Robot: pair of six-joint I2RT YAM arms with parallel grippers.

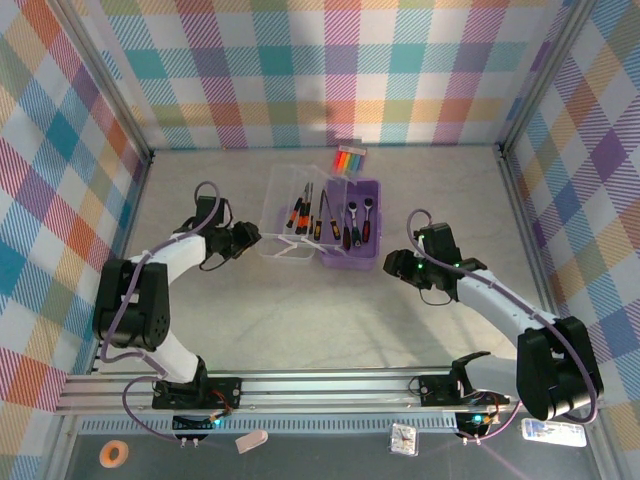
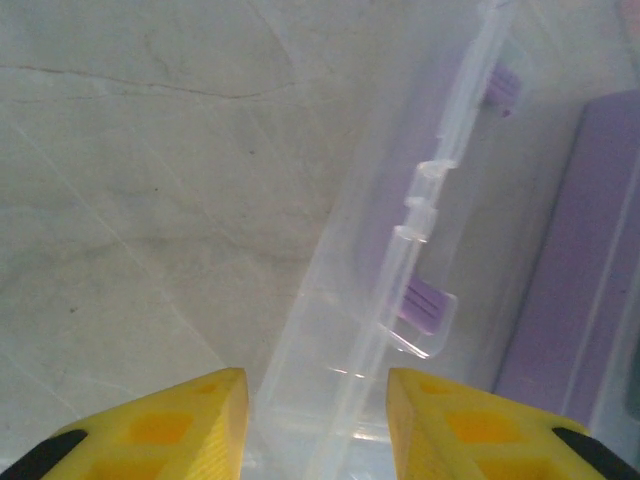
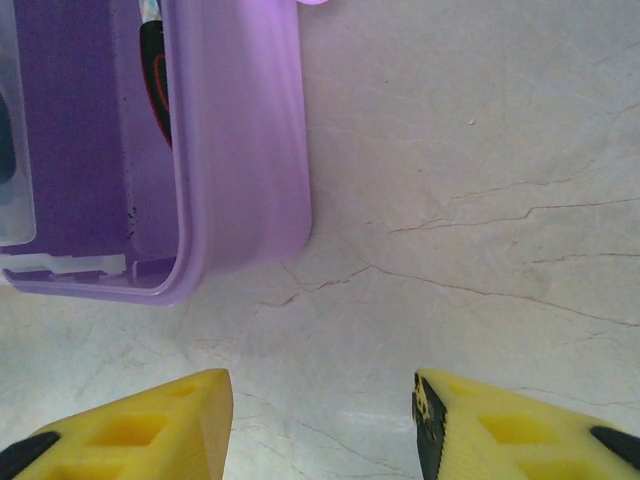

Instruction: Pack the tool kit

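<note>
Our spread left end effector [image 2: 315, 405] straddles the clear plastic lid [image 2: 415, 235]; lifting it, we may spill the black-and-orange screwdrivers [image 1: 300, 212].

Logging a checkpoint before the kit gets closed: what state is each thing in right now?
Small plastic tool kit case with purple base: open.
Clear lid: folded out flat beside the base.
Black-and-orange screwdrivers: lying inside the open case.
Small ratchets: lying in the base.
Left gripper: open, empty.
Right gripper: open, empty.
</note>
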